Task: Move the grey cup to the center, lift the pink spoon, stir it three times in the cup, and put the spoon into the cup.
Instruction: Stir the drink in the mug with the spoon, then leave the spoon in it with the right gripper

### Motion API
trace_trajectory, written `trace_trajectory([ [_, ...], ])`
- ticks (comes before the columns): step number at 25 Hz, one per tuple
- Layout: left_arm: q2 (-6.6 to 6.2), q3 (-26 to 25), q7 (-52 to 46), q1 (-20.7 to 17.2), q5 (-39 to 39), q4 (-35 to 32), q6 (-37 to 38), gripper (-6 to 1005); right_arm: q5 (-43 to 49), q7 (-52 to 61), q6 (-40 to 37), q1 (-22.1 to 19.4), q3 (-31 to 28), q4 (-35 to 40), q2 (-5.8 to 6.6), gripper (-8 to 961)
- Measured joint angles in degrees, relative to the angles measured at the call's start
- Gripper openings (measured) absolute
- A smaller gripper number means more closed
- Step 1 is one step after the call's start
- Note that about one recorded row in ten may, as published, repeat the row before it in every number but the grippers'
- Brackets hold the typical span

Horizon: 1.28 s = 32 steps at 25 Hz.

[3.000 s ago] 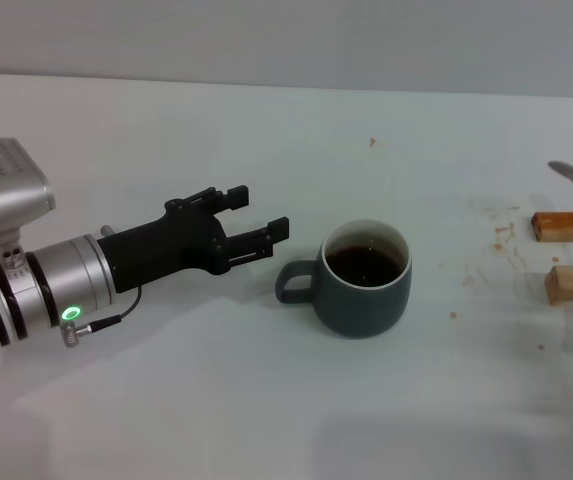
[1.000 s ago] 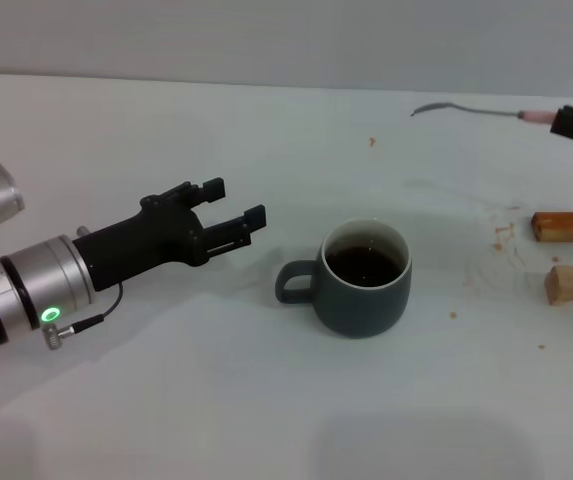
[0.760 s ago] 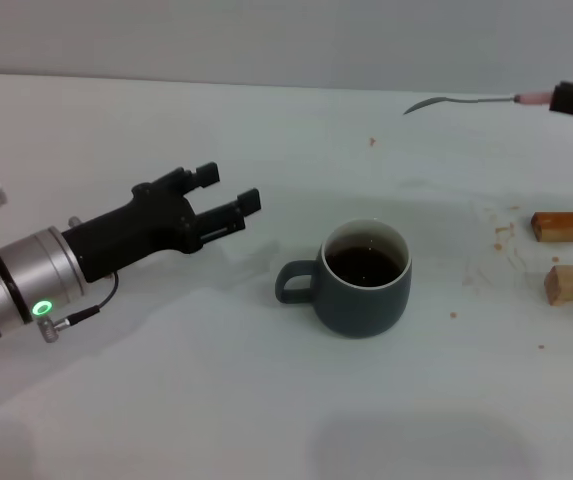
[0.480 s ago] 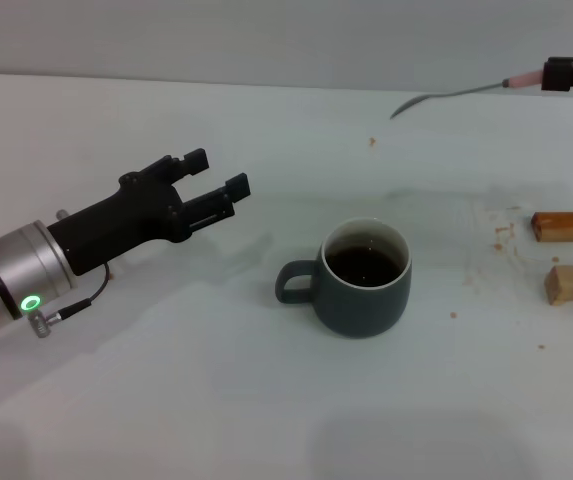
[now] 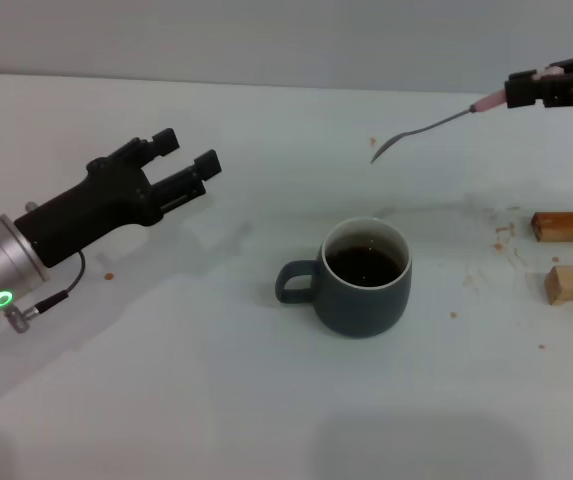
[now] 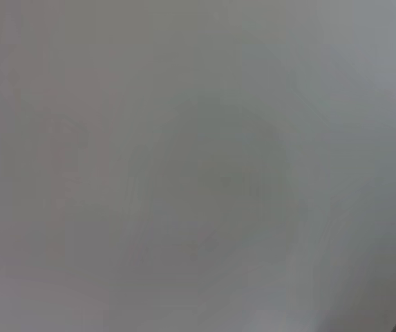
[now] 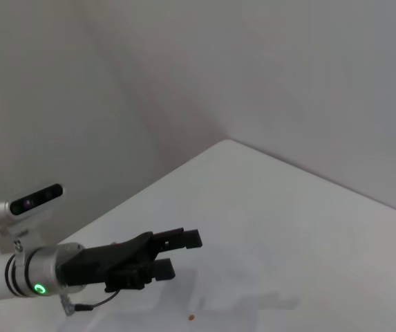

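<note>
1. While the grey cup (image 5: 367,277) sits around the middle of the white table (image 5: 266,400), its loop handle points toward the robot's left and there's dark brown liquid inside it, with a white inner rim showing.
2. Right gripper (image 5: 522,90) is up near the far right corner of the table, clamped onto the pale pink handle end of the pink spoon (image 5: 432,128).
3. That spoon hangs in the air, slanting down from the gripper toward the table's middle, so the metal bowl ends up above and behind the cup, a bit to the cup's right side, not touching it.
4. Left gripper (image 5: 188,162) is off to the left of the cup, well apart from it, lifted over the table, fingers spread with nothing between them. You can also spot it in the right wrist view (image 7: 178,253), same deal, parted and holding nothing.
5. Two small wooden blocks (image 5: 570,255) lie near the right edge of the table, one behind the other, with a gap between them.
6. Little brown crumbs and smudges (image 5: 506,235) are scattered on the table by the blocks.
7. Left wrist view is just blank grey, can't make out anything there.
</note>
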<state>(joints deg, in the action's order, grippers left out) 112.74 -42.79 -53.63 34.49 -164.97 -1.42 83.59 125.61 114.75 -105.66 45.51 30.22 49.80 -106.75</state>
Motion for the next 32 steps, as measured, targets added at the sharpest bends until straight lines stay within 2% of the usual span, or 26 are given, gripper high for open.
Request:
trace_trajectory([
  [8,-0.61,-1.9,0.1,0.0,0.1,0.0,1.0,830,3.5,1.8,-0.8,2.7,3.7,0.1,0.19,119],
  [16,-0.66,-3.7,0.2,-0.5,0.1,0.0,1.6,829,4.6,2.1,0.0,4.4,7.3,-0.3,-1.0,118],
  [32,-0.32,-4.3,0.4,-1.2,0.1,0.0,1.5,829,4.8,1.8,3.7,3.8,13.2,-3.0,-1.43,118],
])
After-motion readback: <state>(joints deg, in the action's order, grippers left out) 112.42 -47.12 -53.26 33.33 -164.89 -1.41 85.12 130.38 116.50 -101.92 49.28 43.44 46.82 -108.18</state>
